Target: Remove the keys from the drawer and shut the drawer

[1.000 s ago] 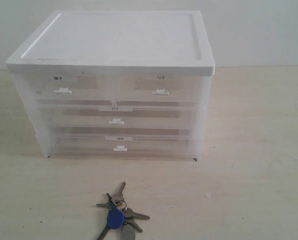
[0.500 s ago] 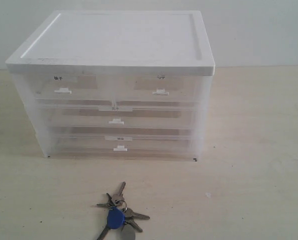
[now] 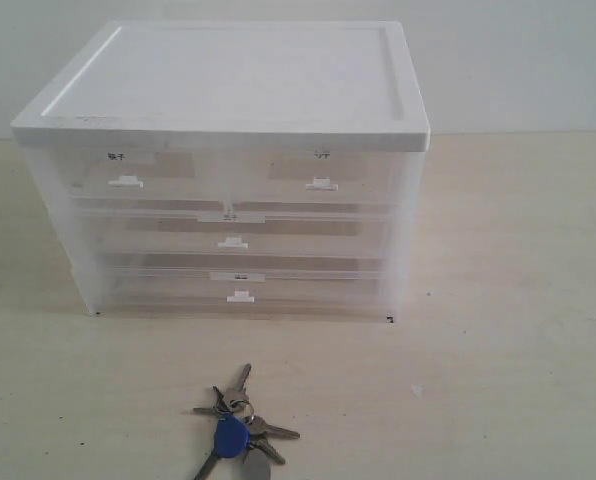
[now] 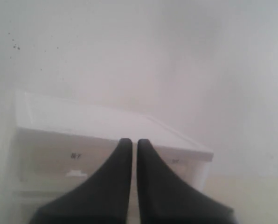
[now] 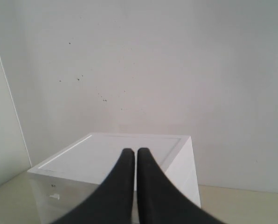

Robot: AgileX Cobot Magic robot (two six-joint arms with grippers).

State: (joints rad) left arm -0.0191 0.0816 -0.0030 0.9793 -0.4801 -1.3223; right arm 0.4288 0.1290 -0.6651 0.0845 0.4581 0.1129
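Observation:
The keys (image 3: 236, 430), silver ones on a ring with a round blue fob and a grey tag, lie on the table in front of the cabinet, by the near edge of the exterior view. The drawer (image 3: 318, 175) is the top right half-width one with the pale label, and it sits flush with the cabinet front. It also shows in the left wrist view, the drawer (image 4: 182, 169) being partly behind the fingers. Neither arm appears in the exterior view. My left gripper (image 4: 131, 142) and my right gripper (image 5: 131, 151) are both shut on nothing, held off from the cabinet.
The white-topped translucent cabinet (image 3: 228, 80) stands mid-table. Its other drawers are the top left one with the dark label (image 3: 126, 175) and two full-width ones (image 3: 233, 240), all pushed in. A pale wall runs behind. Bare tabletop (image 3: 518, 300) lies to the right.

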